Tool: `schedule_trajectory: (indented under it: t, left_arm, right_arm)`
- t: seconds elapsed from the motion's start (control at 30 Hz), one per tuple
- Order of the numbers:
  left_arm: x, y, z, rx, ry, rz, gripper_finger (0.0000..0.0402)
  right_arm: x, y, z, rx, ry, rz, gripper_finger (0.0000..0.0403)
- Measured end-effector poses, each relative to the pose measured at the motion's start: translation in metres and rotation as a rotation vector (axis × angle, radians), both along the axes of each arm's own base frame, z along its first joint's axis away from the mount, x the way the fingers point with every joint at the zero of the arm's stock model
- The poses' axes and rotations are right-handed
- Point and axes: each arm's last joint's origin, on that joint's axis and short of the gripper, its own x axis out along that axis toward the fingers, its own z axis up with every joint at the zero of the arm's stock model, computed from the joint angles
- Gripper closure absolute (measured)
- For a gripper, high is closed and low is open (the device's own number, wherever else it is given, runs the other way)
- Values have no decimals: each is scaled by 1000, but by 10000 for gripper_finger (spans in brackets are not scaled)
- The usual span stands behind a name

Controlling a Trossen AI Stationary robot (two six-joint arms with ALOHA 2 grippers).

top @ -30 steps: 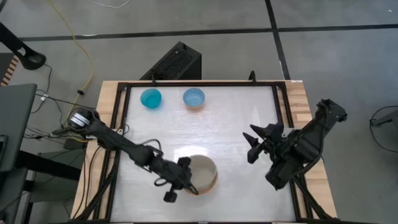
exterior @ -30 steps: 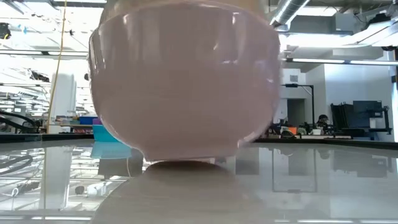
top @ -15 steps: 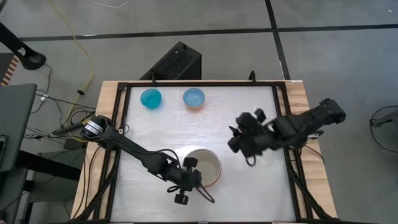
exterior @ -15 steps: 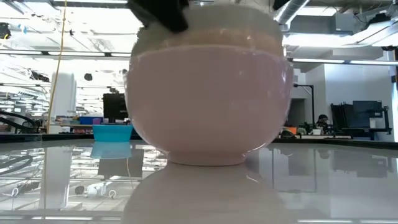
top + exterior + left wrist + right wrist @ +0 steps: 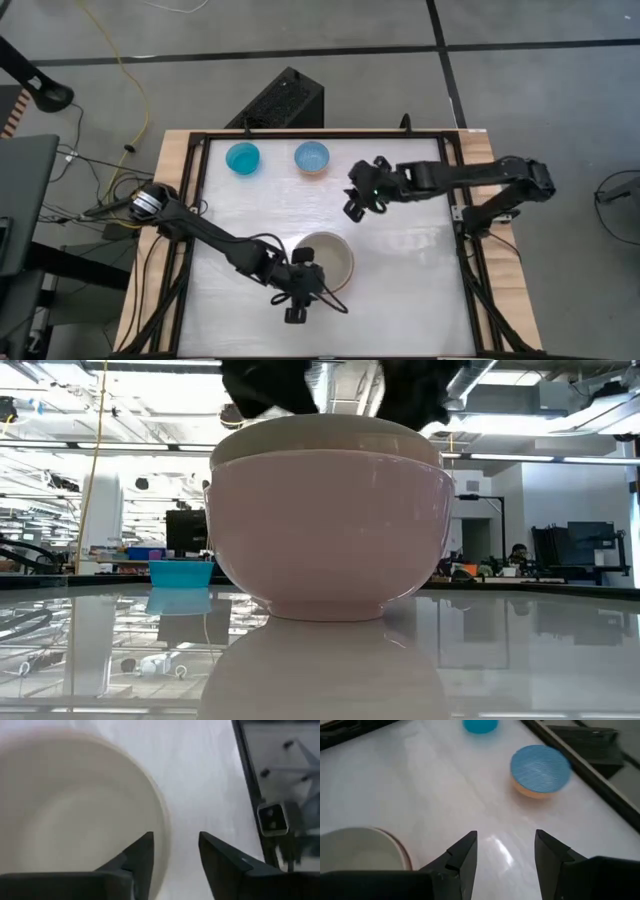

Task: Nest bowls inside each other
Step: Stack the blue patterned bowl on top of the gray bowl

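Observation:
Near the table's front edge, a cream-white bowl [image 5: 326,262] sits nested in a pale pink bowl [image 5: 330,530], whose base rests on the table. My left gripper [image 5: 175,840] is open just at the stack's near rim, one finger over the rim and one over bare table [image 5: 312,277]. My right gripper [image 5: 505,837] is open above the table's middle [image 5: 353,200], pointing toward the far left. A cyan bowl [image 5: 243,157] and a lighter blue bowl [image 5: 540,767] with a salmon underside stand at the far edge.
A black rail [image 5: 455,190] frames the white table top. A black box [image 5: 285,100] stands beyond the far edge. Bare table lies between the near stack and the two far bowls, and to the right of the stack.
The nested stack has come down from a lifted, tilted hold and now stands flat on the table. My left gripper has opened at its rim and stayed at about the same height. My right gripper has swung from the table's right edge toward the middle and the far bowls, turning as it went.

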Motion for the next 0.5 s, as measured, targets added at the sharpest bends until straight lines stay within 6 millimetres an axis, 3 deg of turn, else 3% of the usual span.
schedule_trajectory:
  t: [0.23, 0.5]
  left_arm:
    - [-17, 18, 54, 5, -201, 107, 219]
    - [-60, 63, 126, 21, -420, 277, 218]
  right_arm:
    - [8, -44, -25, 54, -132, 169, 241]
    - [0, -89, -40, 92, -270, 322, 241]
